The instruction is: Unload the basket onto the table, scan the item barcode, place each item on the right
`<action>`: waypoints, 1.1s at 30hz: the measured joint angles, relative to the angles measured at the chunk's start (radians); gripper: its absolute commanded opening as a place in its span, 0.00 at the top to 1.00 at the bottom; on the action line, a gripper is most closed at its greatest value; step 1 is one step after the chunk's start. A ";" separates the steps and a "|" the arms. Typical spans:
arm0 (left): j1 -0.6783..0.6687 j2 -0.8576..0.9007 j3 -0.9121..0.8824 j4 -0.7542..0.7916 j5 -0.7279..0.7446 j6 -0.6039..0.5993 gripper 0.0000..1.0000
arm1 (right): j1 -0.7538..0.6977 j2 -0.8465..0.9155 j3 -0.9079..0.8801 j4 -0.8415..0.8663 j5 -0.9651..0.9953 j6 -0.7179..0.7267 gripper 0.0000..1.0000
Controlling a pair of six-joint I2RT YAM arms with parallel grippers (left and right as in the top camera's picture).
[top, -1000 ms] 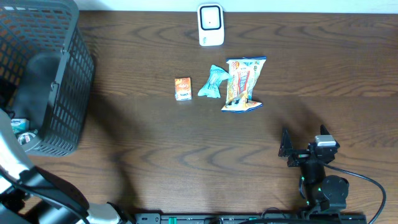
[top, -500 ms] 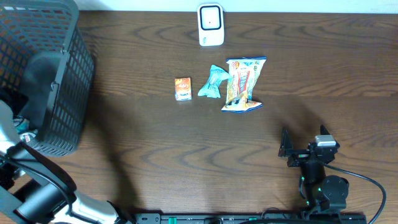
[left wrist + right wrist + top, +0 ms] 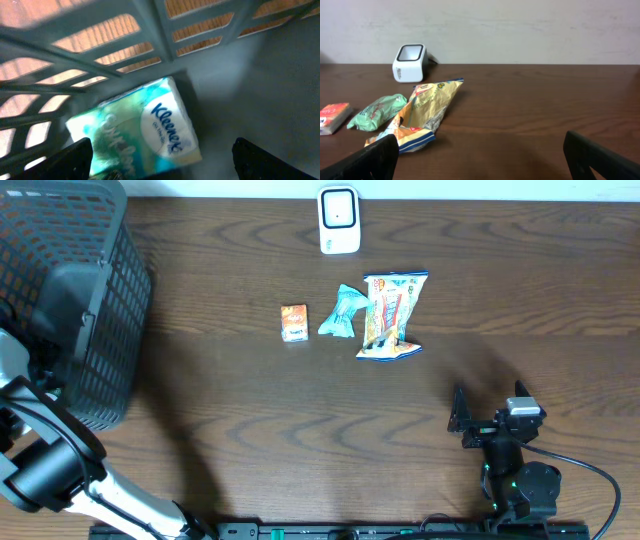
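Note:
A teal and white Kleenex tissue pack (image 3: 145, 130) lies on the floor of the grey mesh basket (image 3: 165, 35). My left gripper (image 3: 162, 157) hangs over it, open, its dark fingers (image 3: 77, 160) wide apart on either side of the pack. In the overhead view the left arm (image 3: 35, 450) reaches into the basket (image 3: 105, 250) at the table's left end, and the gripper itself is hidden. The white scanner (image 3: 339, 220) stands at the far middle edge. My right gripper (image 3: 461, 418) rests open near the front right, holding nothing.
On the table in front of the scanner (image 3: 410, 62) lie a small orange box (image 3: 294, 322), a green packet (image 3: 340, 313) and a yellow snack bag (image 3: 390, 315). The right wrist view shows the same snack bag (image 3: 427, 110) ahead on the left.
My left arm has swung farther along the basket's front left corner and now covers the small items seen there before. The right arm and the items on the table have not moved.

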 measured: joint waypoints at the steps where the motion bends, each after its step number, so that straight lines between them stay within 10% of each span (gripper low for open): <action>1: 0.000 0.009 0.000 0.005 0.000 0.000 0.12 | 0.000 0.000 0.000 0.000 0.000 0.000 0.01; 5: 0.000 0.039 0.000 0.012 -0.007 -0.003 0.15 | 0.000 0.000 0.000 0.000 0.000 0.000 0.01; 13: -0.002 0.056 0.010 0.009 -0.053 -0.005 0.92 | 0.000 0.000 0.000 0.000 0.000 0.000 0.01; 33: 0.003 -0.340 -0.003 0.047 0.330 -0.094 0.93 | 0.000 0.000 0.000 0.000 0.000 0.000 0.01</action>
